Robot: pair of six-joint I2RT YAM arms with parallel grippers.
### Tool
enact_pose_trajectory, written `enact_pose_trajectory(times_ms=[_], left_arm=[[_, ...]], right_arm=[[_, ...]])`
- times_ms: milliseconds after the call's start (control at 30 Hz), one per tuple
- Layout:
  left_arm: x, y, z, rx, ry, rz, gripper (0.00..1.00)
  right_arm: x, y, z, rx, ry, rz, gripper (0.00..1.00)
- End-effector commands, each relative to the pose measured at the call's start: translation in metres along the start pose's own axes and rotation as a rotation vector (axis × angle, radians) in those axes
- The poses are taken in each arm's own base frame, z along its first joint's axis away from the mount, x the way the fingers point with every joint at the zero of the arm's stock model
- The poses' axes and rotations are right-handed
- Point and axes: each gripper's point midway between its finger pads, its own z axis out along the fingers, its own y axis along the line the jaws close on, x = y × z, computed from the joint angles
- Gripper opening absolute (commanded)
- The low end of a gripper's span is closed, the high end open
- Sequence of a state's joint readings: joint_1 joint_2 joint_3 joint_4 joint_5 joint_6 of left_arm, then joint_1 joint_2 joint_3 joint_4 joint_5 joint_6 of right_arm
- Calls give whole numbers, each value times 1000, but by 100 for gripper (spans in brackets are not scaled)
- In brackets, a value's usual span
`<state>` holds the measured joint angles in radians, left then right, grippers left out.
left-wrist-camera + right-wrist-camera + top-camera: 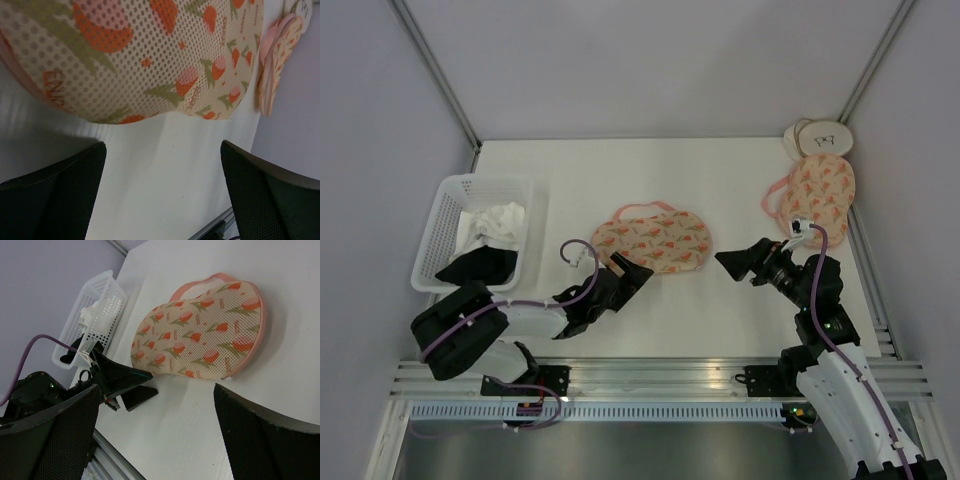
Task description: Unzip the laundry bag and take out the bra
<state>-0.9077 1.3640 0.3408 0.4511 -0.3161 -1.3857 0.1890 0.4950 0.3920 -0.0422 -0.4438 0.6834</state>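
Observation:
The laundry bag (653,238) lies flat at the table's middle: a wide two-lobed peach mesh pouch with orange-pink print and pink trim. It looks zipped shut, and no bra shows. My left gripper (634,270) is open and empty at the bag's near left edge, just short of it. In the left wrist view the bag (140,55) fills the top, above the open gripper (162,150). My right gripper (738,262) is open and empty, a little right of the bag's near right end. The right wrist view shows the whole bag (200,332) beyond that gripper (157,395).
A white basket (438,215) holding black and white clothes stands at the left. A rounder pouch (817,195) of the same print lies at the back right by the wall. Pale round pads (820,137) lie behind it. The table's near edge is a metal rail.

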Motion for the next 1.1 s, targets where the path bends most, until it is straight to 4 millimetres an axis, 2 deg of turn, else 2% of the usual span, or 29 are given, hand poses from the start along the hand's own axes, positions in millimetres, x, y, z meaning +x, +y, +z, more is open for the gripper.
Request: enact_pose_trajectory(times_ms=[0,100,133,200,233,333,433,467,533,567,600,633,700,733,767,833,867,900,933,967,1033,1067], left_arm=[[-15,-34,16,90,-97,-148,100],[-12,-32,33,78,-115,-171,100],[-11,-25,41,62,-126,-170,100],[-13,-32,47,93,-142,-191,100],[-11,-28,55,81,-150,-180,100],[-14,-39,64,105,-166,-167,97],[-16,-43,67,133,-169,-137,69],[-20,-43,68,140,-171,-131,46],[-18,-47,68,163,-122,-100,26],[-24,-47,70,165,-114,-94,8],[-25,-50,68,179,-93,-81,2],[-19,-54,66,203,-36,-39,2],[-22,-58,62,239,10,-1,2],[-14,-64,55,286,69,49,2],[-15,-74,48,348,82,76,2],[-3,-80,32,434,168,153,2],[-6,-92,23,513,164,175,2],[-3,-90,18,542,185,211,2],[6,-90,10,579,248,231,2],[5,-90,7,602,260,235,2],[11,-97,-7,697,315,253,2],[11,-91,-4,688,326,239,2]], right_arm=[[3,7,2,-44,2,58,98],[3,4,2,-31,2,51,98],[4,4,2,-31,2,45,98],[4,3,1,-30,3,39,98],[9,-1,0,-15,22,35,98],[17,-11,-1,30,48,32,98],[22,-20,-3,74,61,39,98],[24,-23,-4,89,61,52,98],[23,-30,-6,123,31,59,98],[24,-32,-7,133,27,65,98],[26,-35,-8,137,24,69,98],[24,-36,-9,144,8,69,98],[29,-39,-10,164,27,76,98],[34,-41,-9,163,59,68,98],[39,-43,-9,167,83,73,98],[49,-47,-6,176,125,108,98],[49,-45,-4,158,122,118,98],[59,-48,-3,150,144,143,98],[60,-46,-1,133,141,176,98],[58,-42,2,104,124,187,98],[70,-48,2,103,139,227,98],[69,-48,4,95,130,229,98]])
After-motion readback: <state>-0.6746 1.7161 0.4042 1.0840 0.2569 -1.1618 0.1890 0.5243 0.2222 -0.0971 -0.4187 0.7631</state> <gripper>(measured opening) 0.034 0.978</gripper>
